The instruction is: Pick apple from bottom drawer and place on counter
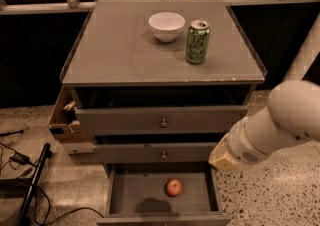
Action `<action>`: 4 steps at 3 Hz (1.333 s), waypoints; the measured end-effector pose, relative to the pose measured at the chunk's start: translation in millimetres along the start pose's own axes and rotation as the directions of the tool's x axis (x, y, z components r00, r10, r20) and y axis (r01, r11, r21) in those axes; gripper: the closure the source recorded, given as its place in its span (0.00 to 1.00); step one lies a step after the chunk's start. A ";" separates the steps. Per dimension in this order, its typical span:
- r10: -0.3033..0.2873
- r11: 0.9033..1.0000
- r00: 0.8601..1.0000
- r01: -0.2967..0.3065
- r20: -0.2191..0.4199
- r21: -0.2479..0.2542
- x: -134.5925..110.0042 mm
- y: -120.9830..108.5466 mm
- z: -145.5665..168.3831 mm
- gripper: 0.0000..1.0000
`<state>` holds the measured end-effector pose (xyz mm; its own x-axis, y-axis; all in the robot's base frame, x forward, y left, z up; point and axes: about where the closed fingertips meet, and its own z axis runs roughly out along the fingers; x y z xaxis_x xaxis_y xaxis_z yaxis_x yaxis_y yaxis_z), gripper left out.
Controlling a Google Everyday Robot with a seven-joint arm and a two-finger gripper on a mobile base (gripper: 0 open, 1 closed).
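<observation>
Hovering gripper, foreshortened, near bottom drawer

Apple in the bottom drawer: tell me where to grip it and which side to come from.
Grip the apple across its round middle, probably coming from above: it lies on the floor of the open bottom drawer, whose walls block low side approaches. The gripper hangs above the drawer's right edge.

Small red apple resting in open bottom drawer, grey counter above, end effector over drawer's right side
</observation>
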<state>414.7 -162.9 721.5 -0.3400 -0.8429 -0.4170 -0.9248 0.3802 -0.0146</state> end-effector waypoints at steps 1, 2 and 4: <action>0.003 1.000 1.000 -0.003 0.006 0.007 1.2 -2.8 6.8 1.00; 0.001 1.000 1.000 -0.001 0.002 -0.003 15.3 0.2 27.2 1.00; 0.018 0.999 0.990 -0.023 0.142 0.031 80.7 -13.3 143.4 1.00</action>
<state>424.0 -181.5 557.7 -0.3287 -0.7732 -0.5423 -0.9111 0.4108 -0.0334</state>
